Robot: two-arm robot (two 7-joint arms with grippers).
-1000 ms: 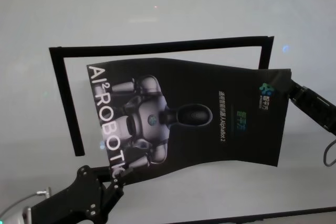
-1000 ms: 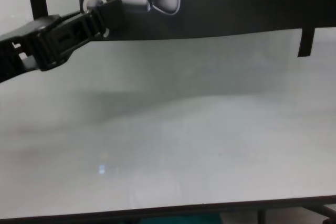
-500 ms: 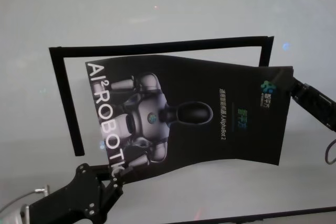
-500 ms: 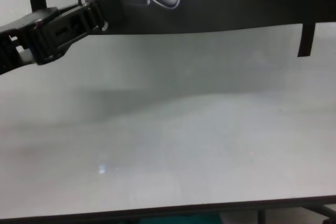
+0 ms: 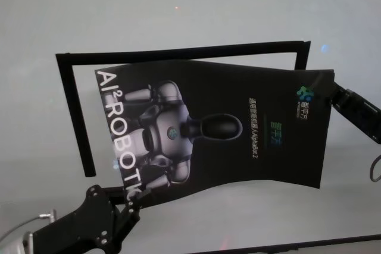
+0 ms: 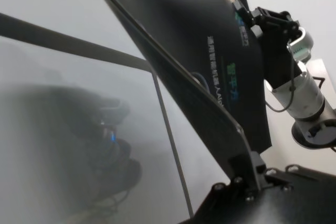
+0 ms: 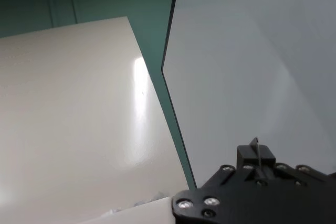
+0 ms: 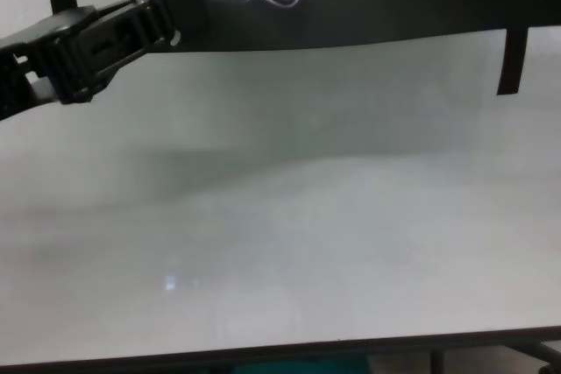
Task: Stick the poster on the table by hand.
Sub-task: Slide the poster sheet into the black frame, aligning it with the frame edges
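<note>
The black poster point(image 5: 226, 129) with a grey robot fills the frame's middle. It bends, lifted. Under it lies the shiny white desk point(image 5: 178, 10).

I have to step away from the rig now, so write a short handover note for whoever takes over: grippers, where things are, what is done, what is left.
Left gripper: shut on the near left corner of the large black poster printed with a silver-grey robot.
Right gripper: shut on the poster's far right corner.
Poster: held between both arms above the wide glossy white table, sagging in the middle, not lying flat. It overlaps the black strip outline marked on the table, tilted against it.
Done: poster picked up and carried over the outline.
Left: square it with the outline, lower it, press it flat, release.
</note>
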